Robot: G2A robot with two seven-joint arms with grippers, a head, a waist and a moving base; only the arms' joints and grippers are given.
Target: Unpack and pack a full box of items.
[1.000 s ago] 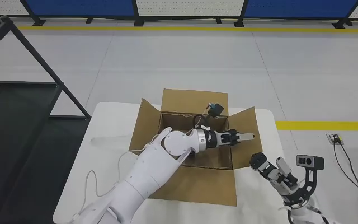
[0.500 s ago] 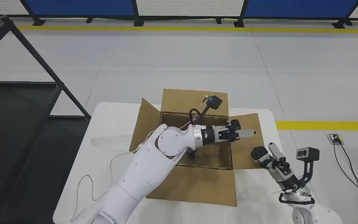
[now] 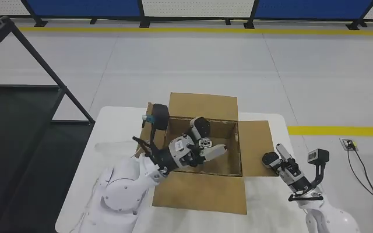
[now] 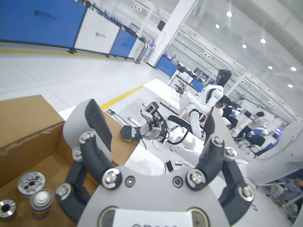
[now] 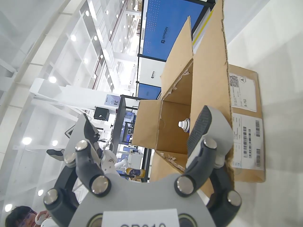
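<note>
Left gripper (image 4: 152,112) is held above box (image 3: 201,108) interior, fingers apart; right gripper (image 5: 144,116), fingers apart, is held at right flap's (image 3: 253,145) outer edge.

Brown cardboard box (image 3: 198,195), white table (image 3: 116,123), silver disc (image 4: 31,182)

Open cardboard box (image 3: 201,189), cans inside (image 4: 42,203)
</note>
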